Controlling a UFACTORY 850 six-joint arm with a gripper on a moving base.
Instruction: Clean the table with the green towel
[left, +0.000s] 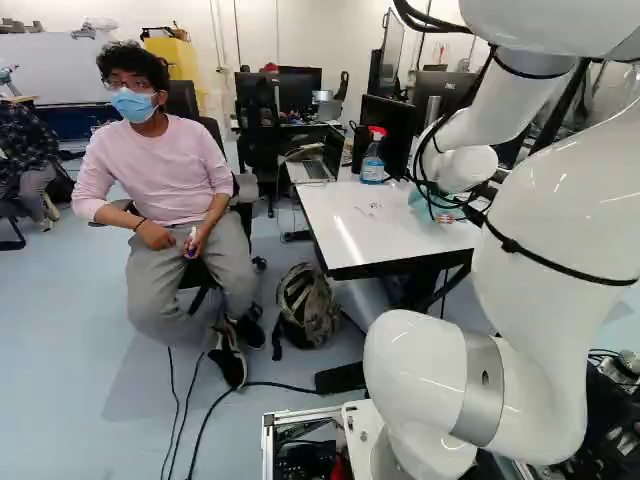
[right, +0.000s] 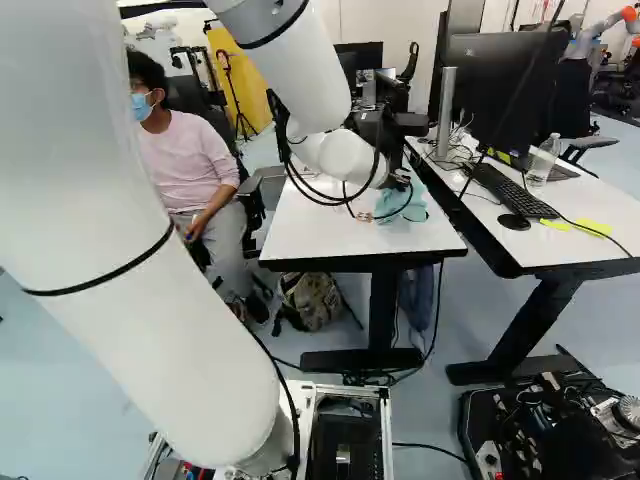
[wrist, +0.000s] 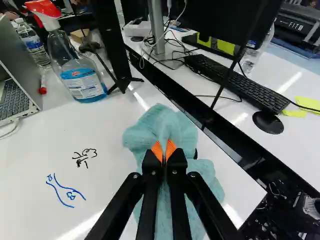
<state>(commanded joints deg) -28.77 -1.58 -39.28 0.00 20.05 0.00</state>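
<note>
In the right base view my gripper (right: 368, 216) is low over the white table (right: 310, 235), partly hidden by wrist and cables. The wrist view shows the gripper (wrist: 164, 152) shut, its orange pads pinching a raised fold of the light blue-green towel (wrist: 202, 175). The rest of the towel spreads in a crumpled heap on the tabletop, under and around the fingers, close to the table's edge. Beside it, on the laptop's side, the table bears black marker writing (wrist: 85, 157) and blue marker lines (wrist: 65, 192).
A spray bottle (wrist: 82, 75), a laptop (wrist: 15, 90) and a red-capped marker (wrist: 43, 84) stand or lie beyond the drawings. A second desk (right: 590, 205) with keyboard (wrist: 235, 82) and mouse (wrist: 268, 122) adjoins. A backpack (left: 308, 305) lies on the floor near a seated person.
</note>
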